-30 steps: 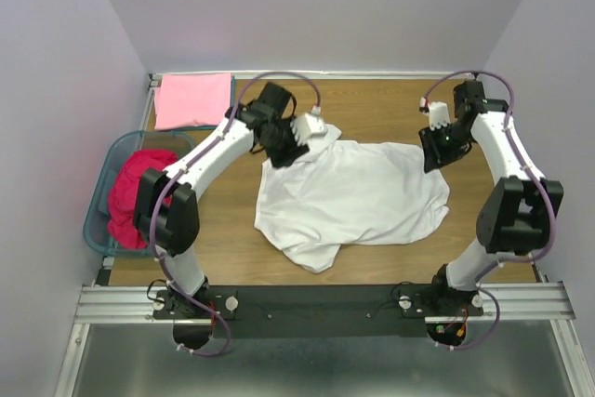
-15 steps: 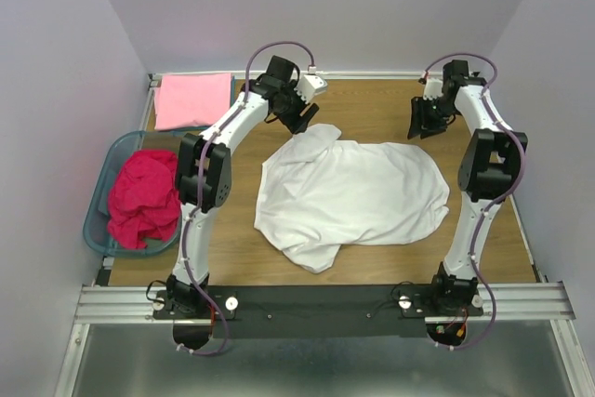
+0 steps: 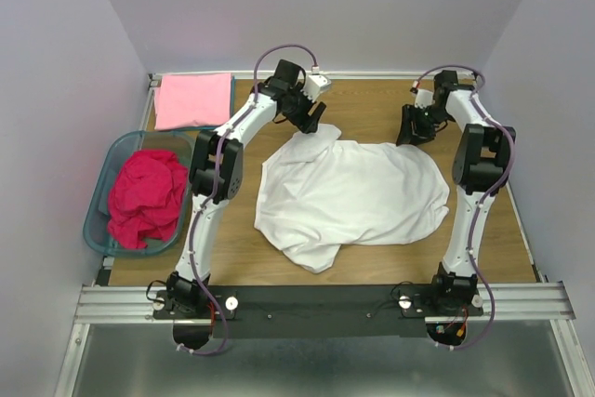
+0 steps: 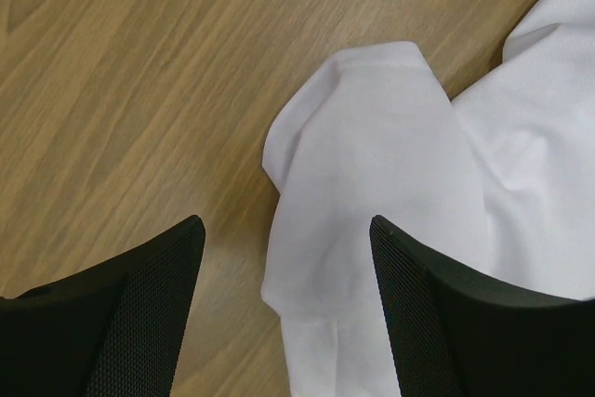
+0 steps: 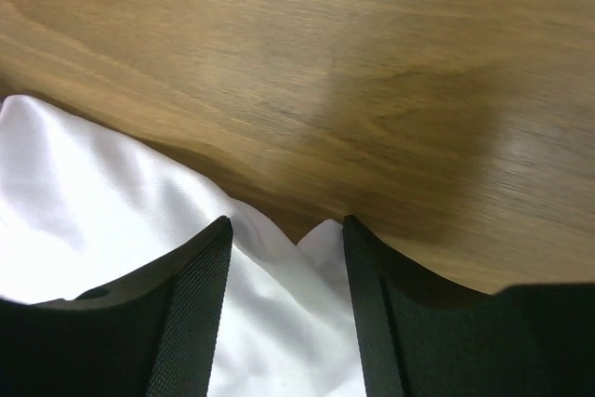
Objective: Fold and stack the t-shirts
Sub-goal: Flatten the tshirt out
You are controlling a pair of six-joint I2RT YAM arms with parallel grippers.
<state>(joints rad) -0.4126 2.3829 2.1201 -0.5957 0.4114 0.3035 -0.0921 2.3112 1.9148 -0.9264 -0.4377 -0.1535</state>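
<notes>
1. Table (image 3: 242, 248): wood top. You had the white t-shirt (image 3: 358, 192) spread rumpled at its middle.
2. Teal basket (image 3: 96, 220): well left of the white t-shirt, with the magenta-red t-shirt (image 3: 144, 197) heaped inside.
3. Light pink t-shirt (image 3: 192, 99): lay flat, far-left of the white t-shirt.
4. Your left gripper (image 4: 284, 225): fingers apart above the white t-shirt's far-left sleeve.
5. Your right gripper (image 5: 286, 221): fingers apart, straddling the white t-shirt's far-right edge; you could not judge contact.

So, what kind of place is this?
Probably a robot test cell: plain walls enclose a wooden table, and the left arm and right arm stand on a metal rail.
</notes>
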